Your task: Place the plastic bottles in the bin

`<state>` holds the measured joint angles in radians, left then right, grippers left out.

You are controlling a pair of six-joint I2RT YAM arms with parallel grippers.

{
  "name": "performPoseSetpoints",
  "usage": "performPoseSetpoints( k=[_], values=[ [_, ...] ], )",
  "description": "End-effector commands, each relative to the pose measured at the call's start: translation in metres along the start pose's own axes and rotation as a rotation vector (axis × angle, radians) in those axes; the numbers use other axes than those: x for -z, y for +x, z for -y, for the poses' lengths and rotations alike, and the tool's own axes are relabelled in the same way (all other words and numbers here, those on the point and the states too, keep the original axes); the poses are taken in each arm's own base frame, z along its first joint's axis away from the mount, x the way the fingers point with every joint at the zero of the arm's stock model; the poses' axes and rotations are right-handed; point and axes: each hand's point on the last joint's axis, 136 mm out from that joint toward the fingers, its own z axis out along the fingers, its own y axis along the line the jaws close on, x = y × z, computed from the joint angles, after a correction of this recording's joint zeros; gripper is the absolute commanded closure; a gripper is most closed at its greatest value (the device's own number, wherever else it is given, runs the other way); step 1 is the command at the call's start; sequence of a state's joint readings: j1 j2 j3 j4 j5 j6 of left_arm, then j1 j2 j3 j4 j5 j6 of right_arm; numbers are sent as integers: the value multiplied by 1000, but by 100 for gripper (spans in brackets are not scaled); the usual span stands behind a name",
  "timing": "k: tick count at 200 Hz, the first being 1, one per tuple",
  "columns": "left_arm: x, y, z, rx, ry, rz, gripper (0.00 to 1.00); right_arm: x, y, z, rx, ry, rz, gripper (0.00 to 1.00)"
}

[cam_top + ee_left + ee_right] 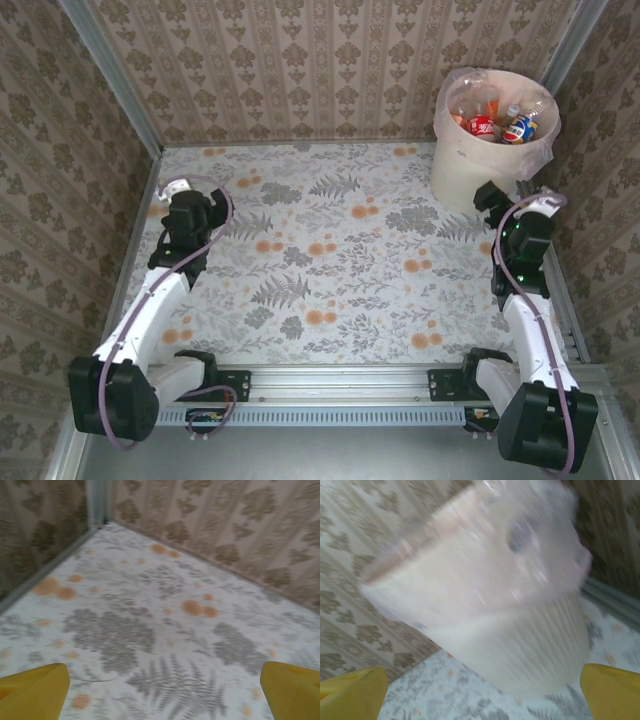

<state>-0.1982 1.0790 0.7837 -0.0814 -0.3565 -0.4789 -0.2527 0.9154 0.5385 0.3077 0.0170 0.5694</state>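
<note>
Left arm: reaches up the left side of the table from its base at the near edge. Left gripper sits near the far-left corner, above the floral cloth. In the left wrist view the left gripper has its two yellow fingers set wide apart at the frame's bottom corners. Fern and orange-blossom print shows between and beyond them. The corner post and the wallpapered walls stand ahead.

Centre: grey leaves and orange flowers on the tabletop. A metal rail runs along the near edge between the two bases.

Far right: the bin, cream-white and round, stands in the far-right corner with a thin clear bag folded over its rim. The plastic bottles lie inside it in a heap. A red label and a blue-and-red label can be made out; the count is not readable.

Right arm: reaches up the right edge. Right gripper is just beside the bin's near wall, well above the table; contact cannot be judged. In the right wrist view the bin looms close and motion-blurred, and the right gripper is spread wide, yellow fingers at either bottom corner, gripping nothing.
</note>
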Motion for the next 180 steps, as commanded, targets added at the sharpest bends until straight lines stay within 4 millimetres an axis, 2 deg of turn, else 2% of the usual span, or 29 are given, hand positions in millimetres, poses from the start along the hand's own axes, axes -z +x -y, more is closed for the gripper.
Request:
performPoseSetpoints(
  k=[1, 29, 49, 62, 71, 86, 109, 129, 150, 180],
  values=[
    [-8, 4, -32, -122, -139, 40, 0, 5, 2, 10, -79, 28, 55, 0],
    [-26, 23, -41, -218, -161, 73, 0, 10, 42, 36, -18, 155, -46, 0],
    [-45, 42, -45, -265, -151, 28, 0, 12, 66, 52, 45, 217, -101, 0],
    [-58, 52, -40, -302, -105, -10, 0, 12, 78, 61, 76, 246, -132, 0],
    [-64, 51, -33, -331, -66, -4, 0, 9, 85, 63, 99, 253, -160, 0],
    [-71, 49, -23, -363, -21, 17, 0, 3, 96, 62, 140, 239, -204, 0],
    [-80, 47, -17, -382, 23, 4, 0, -6, 101, 54, 196, 212, -242, 0],
    [-77, 50, -10, -397, 70, 3, 0, -13, 106, 47, 260, 193, -269, 0],
    [-68, 55, -19, -391, 44, -13, 0, -20, 120, 40, 368, 142, -288, 0],
    [-63, 76, -40, -398, -9, -30, 0, -32, 137, 25, 388, 29, -233, 0]
  ],
)
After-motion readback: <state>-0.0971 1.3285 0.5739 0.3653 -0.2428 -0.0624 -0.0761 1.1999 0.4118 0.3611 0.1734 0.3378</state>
